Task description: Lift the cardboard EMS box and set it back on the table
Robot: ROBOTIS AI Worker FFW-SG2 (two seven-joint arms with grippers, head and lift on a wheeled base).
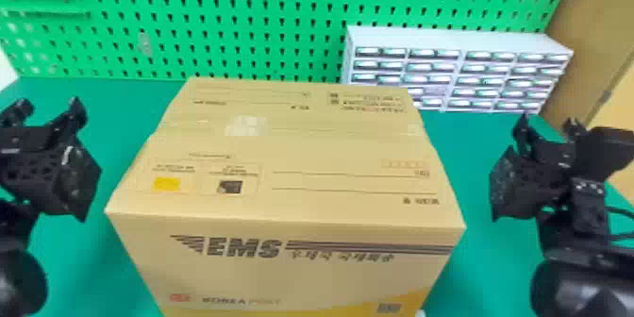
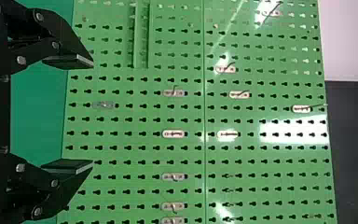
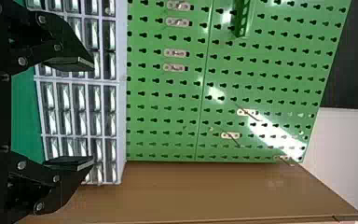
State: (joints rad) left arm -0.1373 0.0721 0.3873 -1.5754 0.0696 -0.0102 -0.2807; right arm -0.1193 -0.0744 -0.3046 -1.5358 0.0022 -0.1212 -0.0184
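While the EMS box (image 1: pixel 292 170) sits between the arms, neither gripper touches it. Box looks to be standing on the green table (image 1: pixel 122 99), roughly midway between left and right edges, printed side toward the robot; its base is cut off in the head view, so contact underneath can't be confirmed. Drawer cabinet (image 1: pixel 453 40) is by the table's far right corner, pegboard (image 1: pixel 264 19) along the far edge. Left gripper (image 2: pixel 93 113) is out beyond the box's left side, fingers spread wide, holding nothing; right gripper (image 3: pixel 93 114) is out past the right side, same wide spread, also empty. Step in hand, as judged: getting both arms into position for a two-sided squeeze, since the box looks too broad for one gripper. To do it well, lower both to matching heights on the side walls, below the top edges, then close in together so neither pushes the box toward the table's left or right edge. Press flat and evenly, firm enough for friction, not enough to buckle cardboard. Raise both arms at one rate, keep the top level, then lower straight and release only once the base is fully down.
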